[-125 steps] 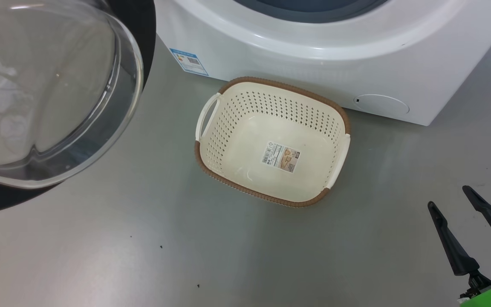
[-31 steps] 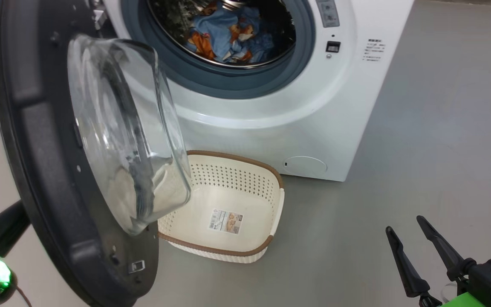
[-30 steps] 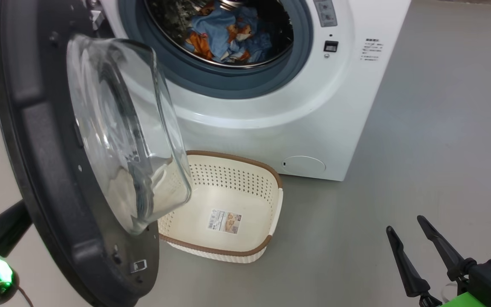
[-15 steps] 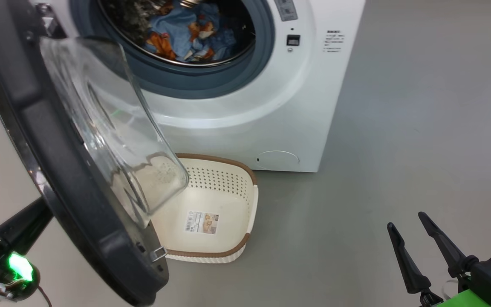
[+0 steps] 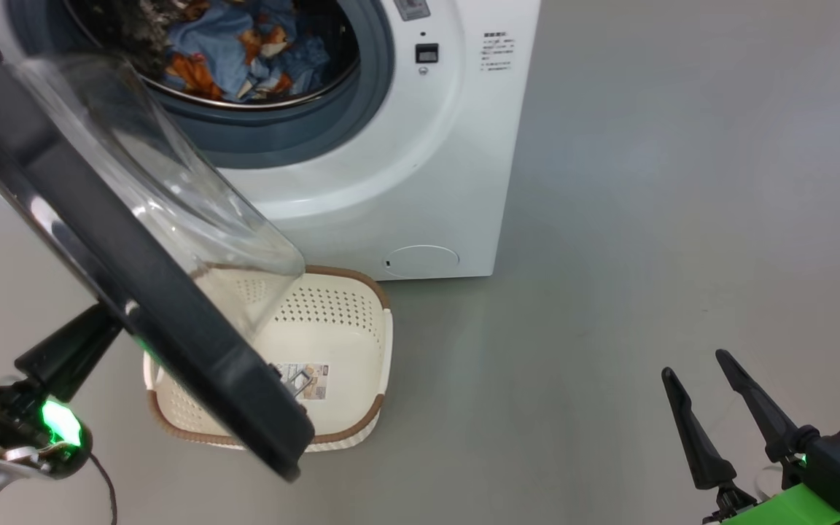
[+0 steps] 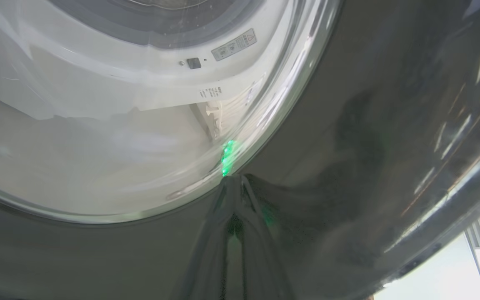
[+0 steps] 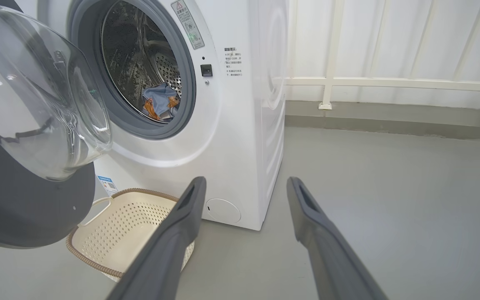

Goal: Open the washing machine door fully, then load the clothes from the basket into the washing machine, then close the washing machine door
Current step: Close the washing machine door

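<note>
The white washing machine (image 5: 420,146) stands with its drum open, and the light blue and orange clothes (image 5: 238,47) lie inside it, also the clothes (image 7: 159,104). The black washing machine door (image 5: 135,292) with its clear glass bowl (image 5: 194,211) hangs partly swung over the cream basket (image 5: 351,328), whose bottom shows only a label. My left gripper (image 5: 81,343) sits behind the door, shut, its fingertips (image 6: 233,183) pressed on the door's glossy outer face (image 6: 369,125) beside the window. My right gripper (image 5: 697,364) hovers open and empty at the lower right, apart from everything.
Grey floor (image 5: 646,219) stretches to the machine's right. A white railing (image 7: 390,81) and a low kerb run behind the machine. A round flap (image 5: 421,261) sits low on the machine's front, just above the basket's (image 7: 119,233) far rim.
The head camera has shifted, sliding the machine leftward in the picture. The door has swung further toward the machine, now covering much of the basket, with my left gripper following behind it. The right gripper has stayed open.
</note>
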### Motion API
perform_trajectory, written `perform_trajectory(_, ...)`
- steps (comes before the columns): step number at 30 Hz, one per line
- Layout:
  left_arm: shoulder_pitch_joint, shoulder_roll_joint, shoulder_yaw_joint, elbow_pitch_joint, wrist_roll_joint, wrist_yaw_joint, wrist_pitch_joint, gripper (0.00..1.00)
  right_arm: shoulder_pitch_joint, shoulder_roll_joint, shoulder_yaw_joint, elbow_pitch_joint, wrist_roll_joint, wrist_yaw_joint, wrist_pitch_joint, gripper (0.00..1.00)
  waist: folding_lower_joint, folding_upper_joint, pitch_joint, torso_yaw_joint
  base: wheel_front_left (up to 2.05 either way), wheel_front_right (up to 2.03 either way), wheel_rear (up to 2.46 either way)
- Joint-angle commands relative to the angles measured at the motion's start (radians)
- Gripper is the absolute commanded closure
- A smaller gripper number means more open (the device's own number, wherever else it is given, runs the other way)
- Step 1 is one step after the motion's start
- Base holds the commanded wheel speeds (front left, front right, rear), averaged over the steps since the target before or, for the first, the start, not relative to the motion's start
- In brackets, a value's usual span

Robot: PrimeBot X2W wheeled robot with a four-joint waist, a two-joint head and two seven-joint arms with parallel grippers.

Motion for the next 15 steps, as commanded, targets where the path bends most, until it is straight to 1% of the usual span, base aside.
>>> perform_trajectory(1,-0.055,0.022,0.027,-0.014,0.005,-0.019,0.005,1.0,-0.033,-0.012,0.025,-0.024,-0.005,0.006,-0.012,0.0,-0.0001,-0.0001,0.006,-0.017,0.0,0.0,0.0)
perform_trajectory(8,-0.098,0.0,0.0,0.006,0.021,-0.016,0.0,1.0,-0.044,-0.008,0.03,-0.02,-0.002,0.006,-0.012,0.0,-0.0001,-0.0001,0.015,-0.059,0.0,0.0,0.0)
perform_trajectory(15,-0.139,-0.022,-0.007,0.039,0.024,-0.014,-0.013,1.0,-0.055,0.002,0.038,-0.015,0.0,0.006,-0.012,0.0,-0.0001,-0.0001,0.02,-0.106,0.0,0.0,0.0)
